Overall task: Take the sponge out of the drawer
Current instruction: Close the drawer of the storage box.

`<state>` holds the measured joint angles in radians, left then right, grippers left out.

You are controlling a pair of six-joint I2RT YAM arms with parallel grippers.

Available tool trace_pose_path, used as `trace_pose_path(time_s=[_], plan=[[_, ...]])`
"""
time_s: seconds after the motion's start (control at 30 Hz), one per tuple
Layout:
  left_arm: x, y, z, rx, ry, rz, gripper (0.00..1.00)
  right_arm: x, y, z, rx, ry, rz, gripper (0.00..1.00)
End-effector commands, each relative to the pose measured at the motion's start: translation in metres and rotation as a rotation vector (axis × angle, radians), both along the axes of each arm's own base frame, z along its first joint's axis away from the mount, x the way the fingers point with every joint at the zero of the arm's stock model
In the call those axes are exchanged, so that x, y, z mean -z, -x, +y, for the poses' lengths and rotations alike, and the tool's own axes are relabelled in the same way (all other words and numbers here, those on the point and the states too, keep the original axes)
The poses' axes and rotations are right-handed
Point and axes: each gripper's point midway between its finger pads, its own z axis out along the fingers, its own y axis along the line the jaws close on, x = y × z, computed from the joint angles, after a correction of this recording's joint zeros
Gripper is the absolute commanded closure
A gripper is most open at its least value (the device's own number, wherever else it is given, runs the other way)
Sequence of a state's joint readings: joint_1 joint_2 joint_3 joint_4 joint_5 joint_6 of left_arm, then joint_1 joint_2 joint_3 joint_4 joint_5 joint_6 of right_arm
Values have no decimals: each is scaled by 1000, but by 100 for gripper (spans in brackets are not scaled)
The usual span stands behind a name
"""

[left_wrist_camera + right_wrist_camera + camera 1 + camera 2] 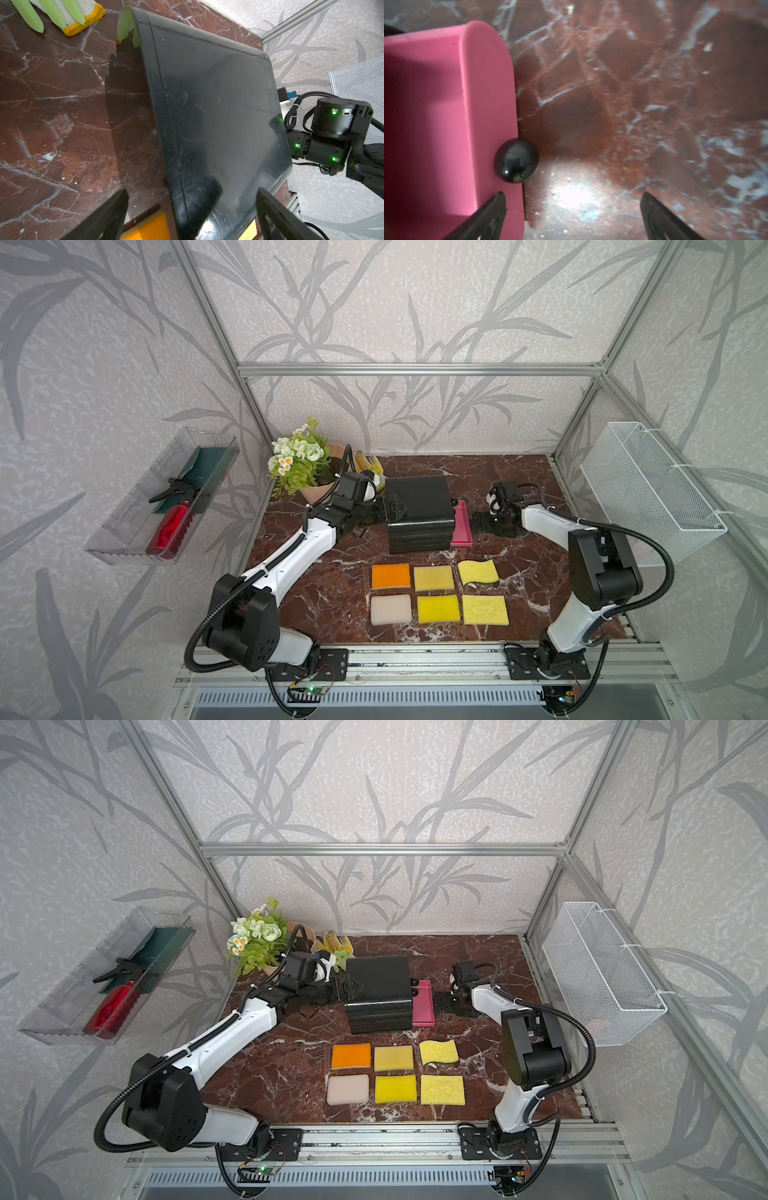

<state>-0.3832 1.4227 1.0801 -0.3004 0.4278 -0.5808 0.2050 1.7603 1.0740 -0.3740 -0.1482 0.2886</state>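
A: Well, we log the pink drawer [461, 526] standing part-way out of the black cabinet [419, 514], on the right arm's side.
B: Claws?
A: We see the right gripper [573, 207] spread wide, holding nothing, black knob [517, 160] just ahead. Our left gripper [190, 218] is spread too, fingers either side of the cabinet's edge.
B: Sponge?
A: We count six sponges [433, 577] in two rows on the table [316, 593] before the cabinet. Inside the drawer, we cannot tell.
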Motion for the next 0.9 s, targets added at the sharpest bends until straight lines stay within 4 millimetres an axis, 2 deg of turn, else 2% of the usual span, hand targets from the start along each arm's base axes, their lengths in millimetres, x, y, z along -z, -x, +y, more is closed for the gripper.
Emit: trace_pose_path(time_s=[0.0, 0.33, 0.87], plan=[[-13, -6, -4, 24, 19, -42, 5, -6, -7, 15, -20, -49, -23, 1], [-15, -6, -8, 38, 33, -48, 5, -4, -5, 48, -76, -86, -32, 1], [-15, -7, -12, 45, 66, -48, 5, -1, 6, 67, -84, -151, -33, 1]])
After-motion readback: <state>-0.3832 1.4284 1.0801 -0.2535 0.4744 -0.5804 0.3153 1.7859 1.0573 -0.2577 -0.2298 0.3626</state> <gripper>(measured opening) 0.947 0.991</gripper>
